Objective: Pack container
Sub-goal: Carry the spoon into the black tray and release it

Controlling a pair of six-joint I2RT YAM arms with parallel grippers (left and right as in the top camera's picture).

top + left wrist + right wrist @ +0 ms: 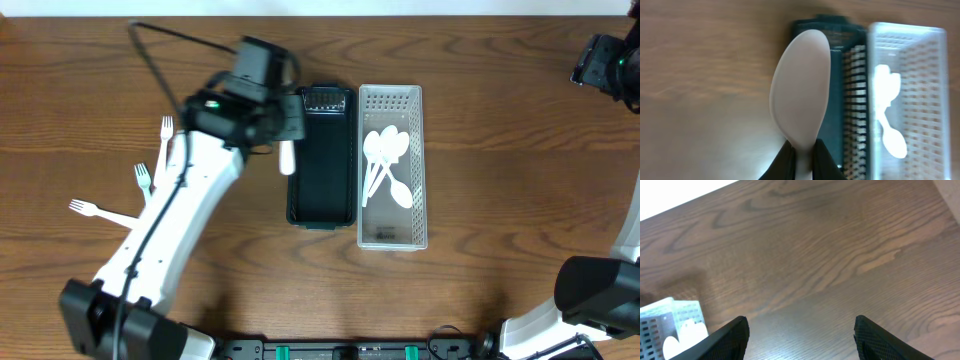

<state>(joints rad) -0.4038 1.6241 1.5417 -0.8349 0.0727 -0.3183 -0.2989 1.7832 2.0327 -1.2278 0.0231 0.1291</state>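
Observation:
My left gripper [804, 157] is shut on the handle of a white plastic spoon [801, 90]. In the overhead view it [286, 128] hangs at the left edge of the dark green tray [320, 205], with the spoon [287, 158] pointing toward me. To the tray's right stands a clear mesh container [392, 235] with several white spoons [385, 160] in it; it also shows in the left wrist view [910, 100]. Three white forks [143, 180] lie on the table at left. My right gripper [800, 335] is open and empty over bare wood at the far right.
The table is dark brown wood. The right arm's base [600, 295] stands at the lower right edge. A black cable [160, 70] loops from the left arm toward the back left.

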